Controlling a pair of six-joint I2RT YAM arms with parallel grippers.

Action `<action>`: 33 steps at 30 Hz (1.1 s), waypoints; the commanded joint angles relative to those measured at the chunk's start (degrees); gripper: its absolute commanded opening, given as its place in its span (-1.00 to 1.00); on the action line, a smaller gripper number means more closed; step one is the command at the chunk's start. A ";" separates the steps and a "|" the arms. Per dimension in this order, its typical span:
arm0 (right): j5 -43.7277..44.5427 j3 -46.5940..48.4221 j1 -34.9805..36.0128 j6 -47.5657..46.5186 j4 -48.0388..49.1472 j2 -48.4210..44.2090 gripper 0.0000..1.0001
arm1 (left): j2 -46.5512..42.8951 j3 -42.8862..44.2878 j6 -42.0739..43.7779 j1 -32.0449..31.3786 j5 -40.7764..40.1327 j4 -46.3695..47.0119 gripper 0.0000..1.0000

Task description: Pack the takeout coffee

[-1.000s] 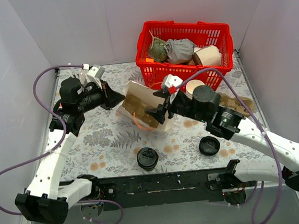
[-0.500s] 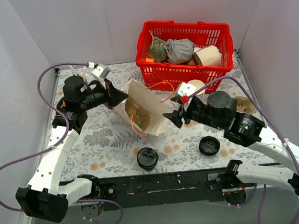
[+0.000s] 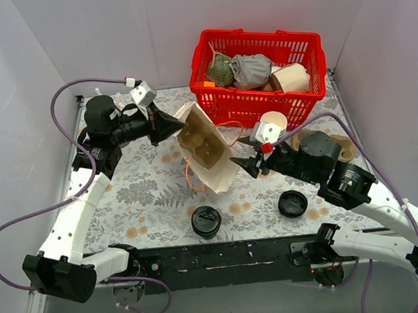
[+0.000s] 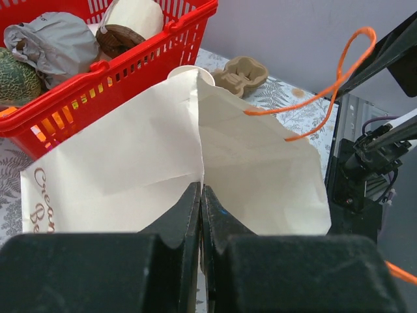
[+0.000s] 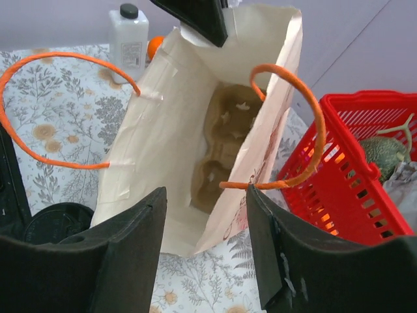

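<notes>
Near the front edge of the floral-clothed table [image 3: 147,198], the takeout coffee [image 3: 206,222] stands upright, with a loose black lid [image 3: 292,203] well apart to its right. Bare cloth lies to the coffee's left. At mid-table the left hand [image 4: 201,190] is clamped on the rim of a paper bag [image 3: 221,171]. The bag's mouth tilts toward the right hand [image 5: 205,195], whose fingers stand apart, holding nothing. A red basket [image 3: 260,71] sits by the pale far wall [image 3: 147,30].

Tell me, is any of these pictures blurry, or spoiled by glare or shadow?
Top external: even, soft light, sharp, no glare. Left wrist: the left gripper is dark and slightly soft up close, the paper bag bright. Right wrist: sharp, bag's inside shaded, the right gripper near-black.
</notes>
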 commanded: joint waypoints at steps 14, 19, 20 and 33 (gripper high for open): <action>10.11 1.58 0.04 4.12 5.19 4.11 0.25 | 3.20 -1.36 -3.17 -0.73 -1.89 5.15 -1.00; 17.66 7.28 -0.13 7.02 0.96 9.99 0.25 | 3.89 -2.95 -13.86 -0.73 -13.02 7.26 -0.95; 18.72 8.25 -0.22 8.07 0.08 10.96 0.26 | 4.25 -3.04 -15.38 -0.73 -14.10 6.48 -1.00; 21.46 23.90 -1.54 12.12 -8.53 19.85 0.59 | 6.01 -2.86 -31.29 -0.73 -45.29 -3.81 -1.00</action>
